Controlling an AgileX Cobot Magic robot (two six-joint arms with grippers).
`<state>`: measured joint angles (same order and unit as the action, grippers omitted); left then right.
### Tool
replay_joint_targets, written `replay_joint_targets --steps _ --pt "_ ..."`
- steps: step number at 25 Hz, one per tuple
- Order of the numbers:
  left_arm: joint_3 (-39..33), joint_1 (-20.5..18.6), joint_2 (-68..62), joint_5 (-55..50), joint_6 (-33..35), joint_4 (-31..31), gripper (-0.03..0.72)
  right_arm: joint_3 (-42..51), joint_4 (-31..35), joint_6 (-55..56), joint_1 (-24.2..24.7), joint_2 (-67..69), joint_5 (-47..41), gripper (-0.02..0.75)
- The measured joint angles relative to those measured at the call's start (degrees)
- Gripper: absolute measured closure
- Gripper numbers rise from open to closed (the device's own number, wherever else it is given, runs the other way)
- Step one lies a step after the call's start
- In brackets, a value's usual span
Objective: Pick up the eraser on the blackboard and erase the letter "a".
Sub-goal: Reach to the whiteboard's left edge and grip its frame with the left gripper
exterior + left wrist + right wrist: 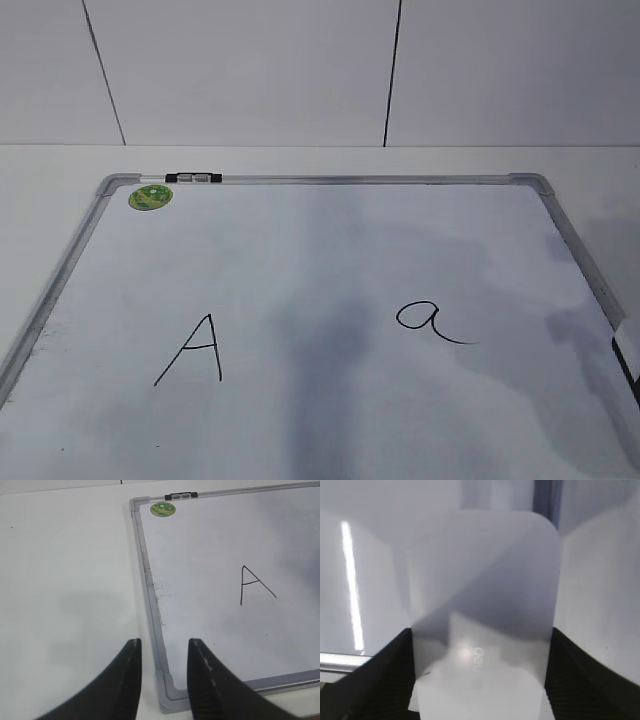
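The blackboard [300, 250] is a white board with a silver frame, lying flat. The letter "a" [432, 320] is written right of its middle, whole and unsmudged. The eraser [485, 595], a white rounded block with faint grey print, fills the right wrist view. My right gripper [481, 630] is shut on it, one black finger pressed to each long side. That gripper is out of the exterior view; only shadows fall on the board's right part. My left gripper [162, 642] is open and empty above the board's [210, 555] near left corner.
A capital "A" [195, 350] stands left of the "a" and shows in the left wrist view [255, 582]. A green sticker [150, 197] and a black clip [193, 178] sit at the far left corner. A white-and-black sliver [628, 362] shows at the right edge.
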<state>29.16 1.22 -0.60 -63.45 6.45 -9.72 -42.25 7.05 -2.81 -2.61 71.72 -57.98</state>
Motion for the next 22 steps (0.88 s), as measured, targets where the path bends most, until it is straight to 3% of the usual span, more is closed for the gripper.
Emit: replay_joint_targets --steps 10,22 --pt "0.0 0.0 0.0 0.0 0.0 0.0 0.454 -5.7 3.2 0.0 0.0 -2.8 -9.3 0.167" --pt "0.0 0.0 0.0 0.0 0.0 -0.3 0.454 -6.5 4.2 0.0 0.0 -2.9 -10.2 0.167"
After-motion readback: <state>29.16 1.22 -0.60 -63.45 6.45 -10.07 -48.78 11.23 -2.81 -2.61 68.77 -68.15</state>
